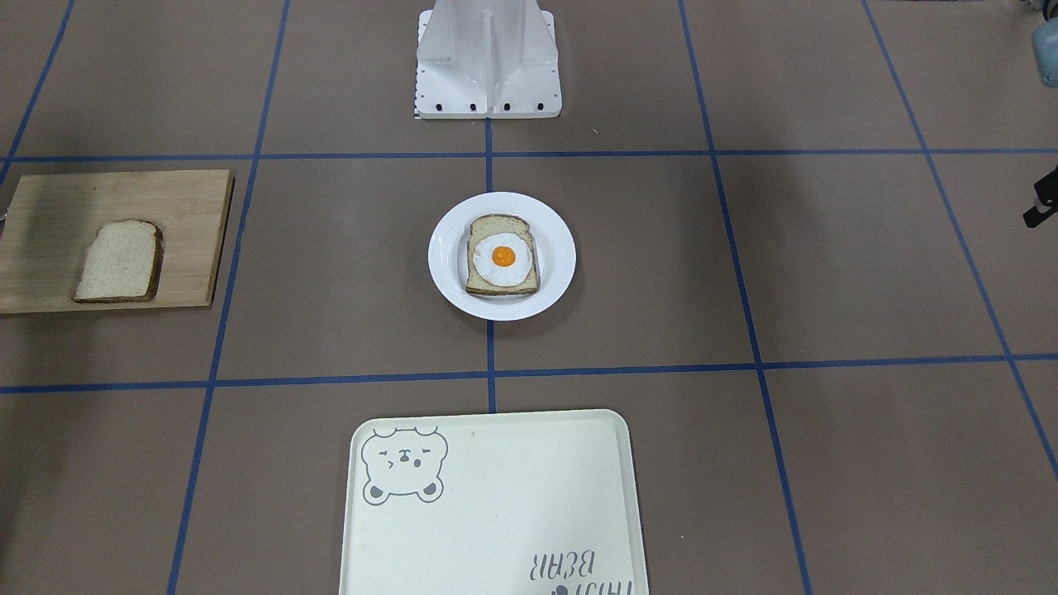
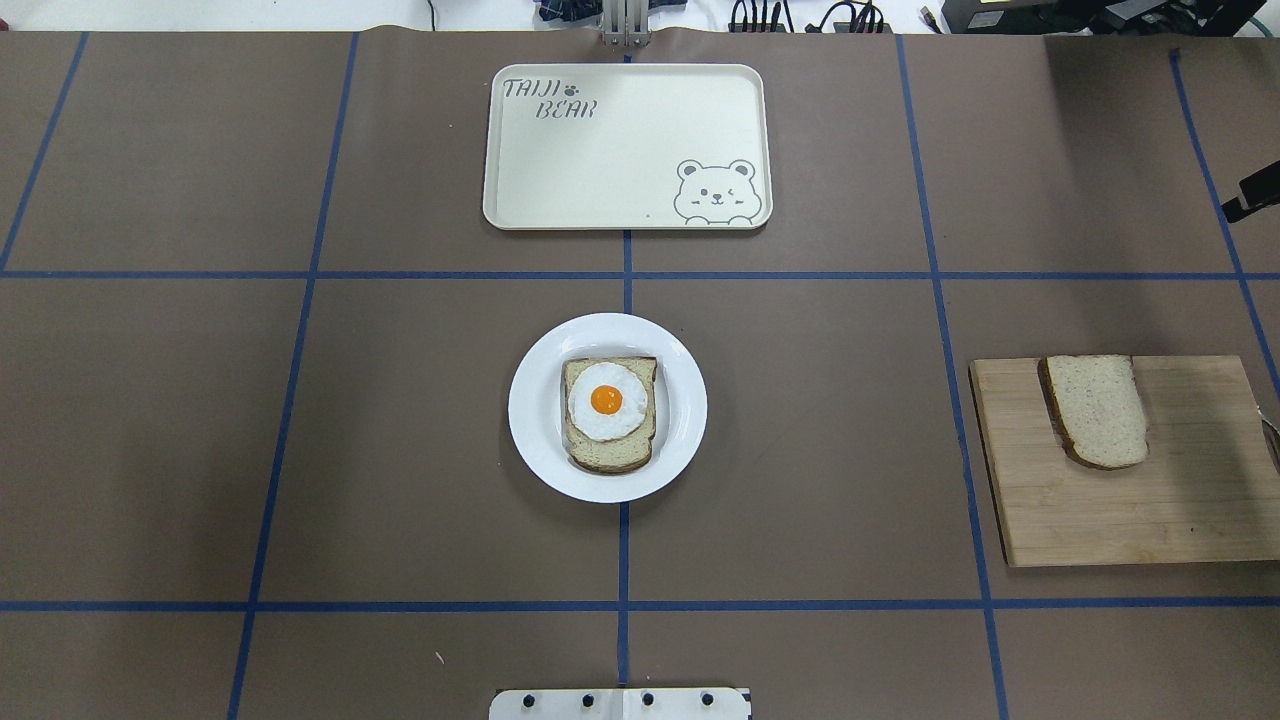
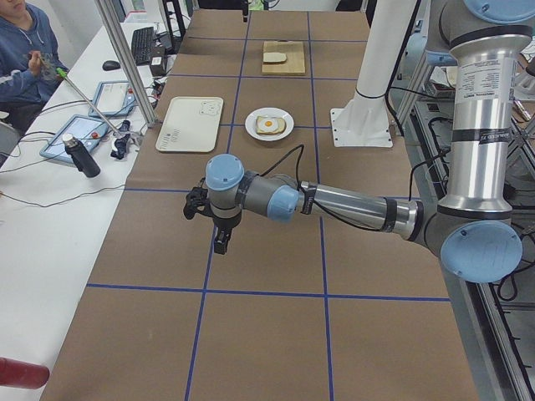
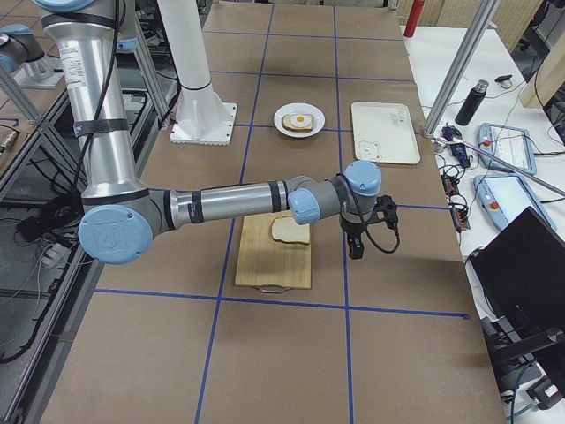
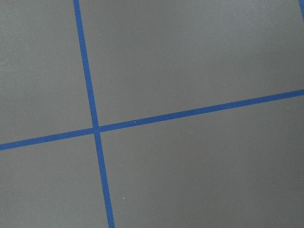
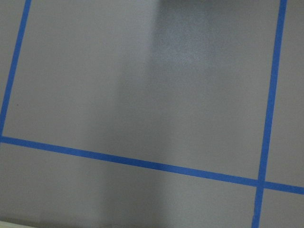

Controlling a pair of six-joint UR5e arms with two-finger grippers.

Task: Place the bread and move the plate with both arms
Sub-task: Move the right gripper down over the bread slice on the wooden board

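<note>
The plain bread (image 1: 118,261) lies on a wooden board (image 1: 50,207) on the robot's right side; it also shows in the overhead view (image 2: 1098,410). The white plate (image 1: 446,256) sits mid-table and bears a slice with a fried egg (image 1: 502,256). My left gripper (image 3: 219,244) hangs over bare table far to the robot's left, well away from the plate. My right gripper (image 4: 356,250) hangs just beyond the board's far side, near the bread (image 4: 290,230). Each of them shows plainly in the side view of its own side, and both are open.
A cream bear-print tray (image 2: 620,160) lies beyond the plate (image 2: 530,405), on the operators' side. The white fixed stand (image 1: 488,58) stands on the robot's side of the plate. Blue tape lines cross the brown table. Both wrist views show only table.
</note>
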